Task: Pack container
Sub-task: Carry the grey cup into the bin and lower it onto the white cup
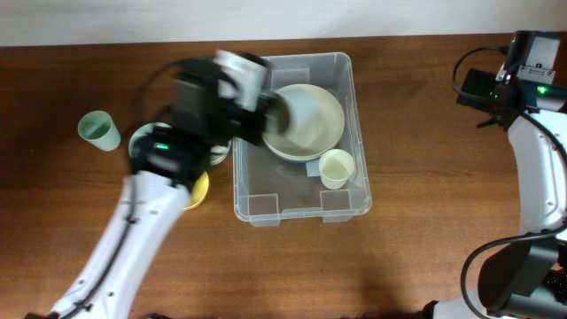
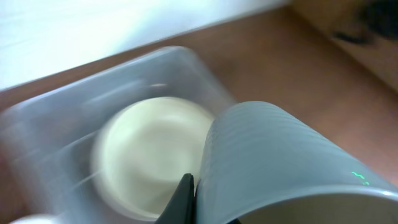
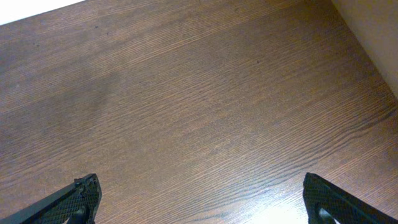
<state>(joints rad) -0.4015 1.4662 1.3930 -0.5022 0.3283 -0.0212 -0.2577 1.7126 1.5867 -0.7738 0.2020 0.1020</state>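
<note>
Dark brown wood-grain table (image 1: 425,133) fills the overhead frame. A white wall (image 1: 133,18) runs along the top edge. Right wrist view: light glare (image 3: 267,214) on the tabletop, lower centre-right of frame.

The large clear plastic rectangular bin (image 1: 301,58) stands upright and open-topped on the dark wooden table (image 1: 425,221), about mid-table and close to the far edge, its long sides running front to back. You can see straight through its walls. The rim is rounded, and there are moulded steps at the two near corners of the floor. Inside, a round cream bowl (image 1: 306,124) takes up the far half, and a small cream cup (image 1: 337,168) stands upright right against the bowl's near right side. From the left wrist the bin shows only as a smear – rim and walls blurred
</note>
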